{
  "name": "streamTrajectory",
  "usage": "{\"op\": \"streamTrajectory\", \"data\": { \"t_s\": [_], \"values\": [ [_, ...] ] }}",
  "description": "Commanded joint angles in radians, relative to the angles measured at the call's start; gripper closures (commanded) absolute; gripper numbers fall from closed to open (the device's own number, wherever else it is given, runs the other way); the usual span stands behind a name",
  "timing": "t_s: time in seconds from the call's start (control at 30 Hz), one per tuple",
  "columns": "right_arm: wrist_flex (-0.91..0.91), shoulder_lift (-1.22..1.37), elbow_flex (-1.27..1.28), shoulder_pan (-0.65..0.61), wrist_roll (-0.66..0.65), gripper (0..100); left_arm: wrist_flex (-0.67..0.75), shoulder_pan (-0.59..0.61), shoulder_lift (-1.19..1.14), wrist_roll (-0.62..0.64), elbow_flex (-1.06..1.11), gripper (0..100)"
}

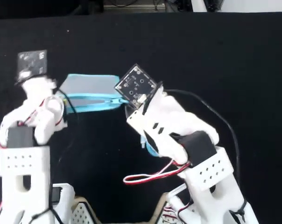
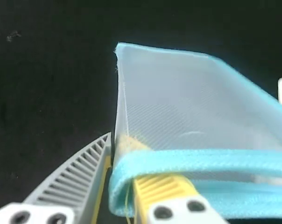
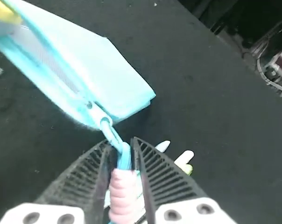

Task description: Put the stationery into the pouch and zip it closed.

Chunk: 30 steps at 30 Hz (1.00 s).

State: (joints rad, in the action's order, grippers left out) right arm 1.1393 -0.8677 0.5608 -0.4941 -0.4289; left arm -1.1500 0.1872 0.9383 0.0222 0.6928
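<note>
Black cloth table [image 1: 234, 56]. Behind its far edge was dark clutter and a strip of white wall [image 1: 253, 4].

Counts: two white arms, one pouch [image 1: 87, 88], one zipper pull [image 3: 114, 135], one pink ribbed piece [image 3: 122, 189], two pale stick tips [image 3: 163, 146] [image 3: 184, 158].

The pouch was light blue mesh with teal trim. It was held up above the cloth between the two grippers. Its slider sat at the end nearest the right arm.

Left gripper [image 2: 116, 154] was at the pouch's other end. The grey ribbed finger [image 2: 80, 177] was on the outside and the yellow-padded finger [image 2: 159, 189] was under the teal zip band. The two were nearly together, pinching the pouch corner.

Right gripper [image 3: 120, 142]: the dark ribbed fingers [image 3: 155, 172] were a narrow gap apart, clamped on the blue zipper pull. The pink ribbed piece sat between them, lower down. The pull ran taut from the fingertips to the slider.

The two pale tips lay on the cloth just beside the right gripper, outside the pouch. Couldn't tell what they were.
</note>
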Motion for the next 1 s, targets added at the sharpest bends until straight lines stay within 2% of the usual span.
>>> {"op": "streamTrajectory", "data": {
  "t_s": [0.0,0.13,0.27,0.37,0.43,0.6,0.73,0.83,0.97],
  "values": [
    [-0.028,0.002,-0.008,0.072,-0.041,98.7,0.089,0.031,0.161,0.069,0.139,97],
    [-0.040,-0.002,0.019,0.064,-0.040,98.7,0.166,-0.007,0.242,0.077,0.259,97],
    [-0.089,0.002,0.074,0.043,-0.037,98.5,0.172,-0.022,0.288,0.077,0.302,97],
    [-0.098,0.002,0.094,0.040,0.034,98.2,0.175,-0.016,0.295,0.077,0.320,97],
    [-0.040,0.002,0.061,0.038,0.098,96.0,0.181,-0.016,0.298,0.077,0.335,97],
    [0.193,0.004,-0.130,-0.003,0.207,81.9,0.213,-0.018,0.313,0.114,0.371,97],
    [0.288,0.004,-0.243,-0.041,0.244,81.2,0.241,-0.016,0.330,0.155,0.409,97],
    [0.288,0.005,-0.266,-0.020,0.241,81.2,0.281,-0.016,0.348,0.155,0.449,97],
    [0.221,0.054,-0.203,0.086,0.242,81.2,0.325,-0.019,0.396,0.155,0.521,97]
  ]
}}
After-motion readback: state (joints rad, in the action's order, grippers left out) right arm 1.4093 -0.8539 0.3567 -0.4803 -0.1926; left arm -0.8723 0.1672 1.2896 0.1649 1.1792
